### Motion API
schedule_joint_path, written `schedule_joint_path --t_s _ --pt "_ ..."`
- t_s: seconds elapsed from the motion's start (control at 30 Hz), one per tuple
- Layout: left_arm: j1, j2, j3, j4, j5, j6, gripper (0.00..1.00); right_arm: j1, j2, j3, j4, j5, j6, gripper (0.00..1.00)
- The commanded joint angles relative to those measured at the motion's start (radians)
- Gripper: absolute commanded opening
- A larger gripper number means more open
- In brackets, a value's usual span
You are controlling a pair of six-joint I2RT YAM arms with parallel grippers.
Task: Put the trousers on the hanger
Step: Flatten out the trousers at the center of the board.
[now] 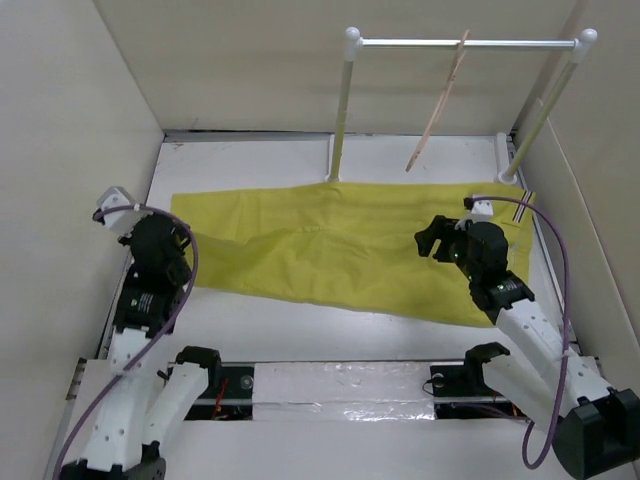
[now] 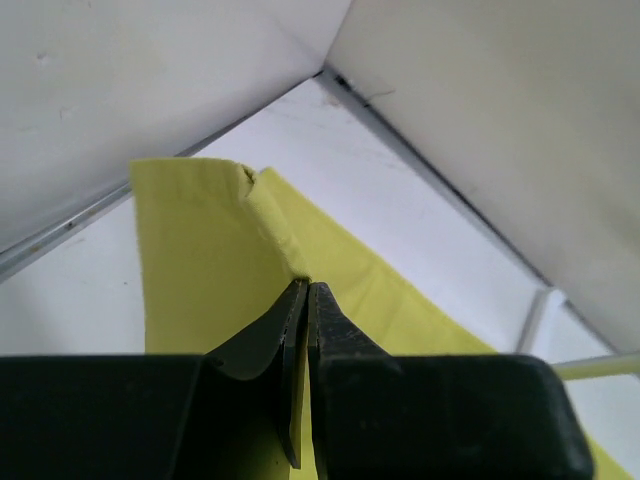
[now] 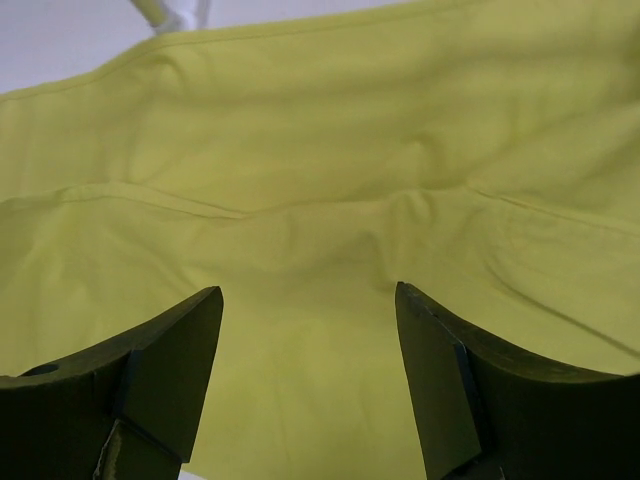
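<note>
- we see the trousers (image 1: 340,250) lying flat on the white tabletop (image 1: 300,330), spread from left to right, with the legs toward the left.
- a bit of striped trim (image 1: 527,198) shows at the right end of the cloth, next to the foot of the white rail stand (image 1: 465,43).
- the hanger (image 1: 440,100) hangs from the top bar of the rail stand at the back. it is tilted and seen almost edge-on, and it does not touch the trousers.
- the left claw (image 1: 188,240) is at the left end of the trousers, high over the near leg.
- in the left wrist view the left claw (image 2: 308,290) is clenched, fingers pressed together. a raised fold of yellow-green cloth (image 2: 200,270) runs right into the tips, so we read it as pinching the trousers.
- the cloth corner beyond that fold is slightly curled up near the back wall.
- the right claw (image 1: 430,240) is over the right part of the trousers, pointing left.
- in the right wrist view the right claw (image 3: 310,300) is released, fingers (image 3: 170,360) wide apart with only cloth (image 3: 300,150) seen between them. we can't tell if the tips touch the fabric.
- there are soft creases in the cloth in front of the right claw.
- a shiny silver strip (image 1: 340,385) runs along the near edge of the tabletop between the arm bases.
</note>
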Motion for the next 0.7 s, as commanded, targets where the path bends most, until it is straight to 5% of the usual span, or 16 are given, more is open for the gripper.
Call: schedule_joint_path --t_s 0.0,0.33,0.5,0.67 --pt "-0.002 0.145 0.000 0.066 -0.089 -0.071 0.00 0.074 0.005 0.060 0.086 0.068 -0.044 0.76" --pt "0.072 0.682 0.242 0.080 -0.140 -0.088 0.00 0.246 -0.021 0.058 0.143 0.110 -0.070 0.76" --pt "0.087 1.024 0.502 -0.035 -0.210 -0.092 0.00 0.292 -0.073 0.040 0.135 0.149 -0.076 0.76" --pt "0.096 1.199 0.732 -0.064 -0.259 -0.054 0.00 0.330 -0.115 0.023 0.162 0.156 -0.082 0.76"
